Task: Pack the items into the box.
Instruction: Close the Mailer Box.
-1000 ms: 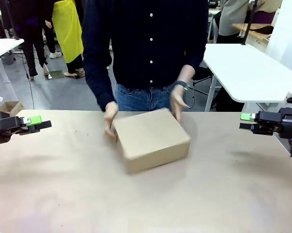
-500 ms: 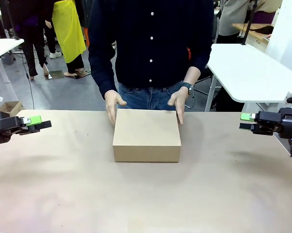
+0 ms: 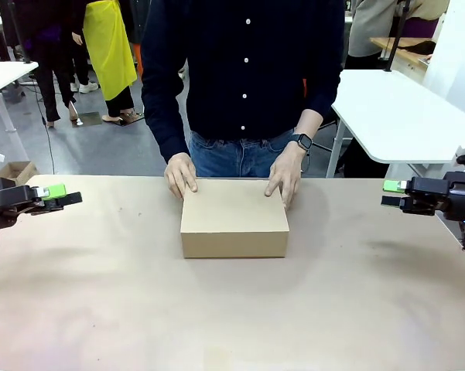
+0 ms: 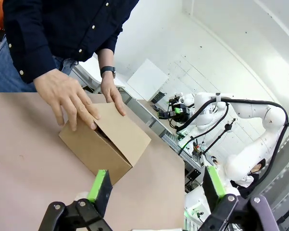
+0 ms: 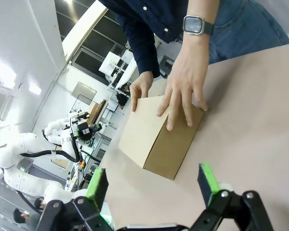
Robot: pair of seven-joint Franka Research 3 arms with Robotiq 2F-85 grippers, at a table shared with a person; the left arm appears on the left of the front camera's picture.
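A grey floor (image 3: 100,151) is stretching behind the tan table (image 3: 232,309). White side tables are standing beyond its far left corner (image 3: 4,73) and far right corner (image 3: 394,112). Bright light is washing over white walls (image 4: 216,57) in the left wrist view.

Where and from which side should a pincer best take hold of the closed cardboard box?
Probably by one edge of the lid, coming in from the side. It is flat and bare, while the person's hands rest on the far corners. An open pincer cannot span the box's width.
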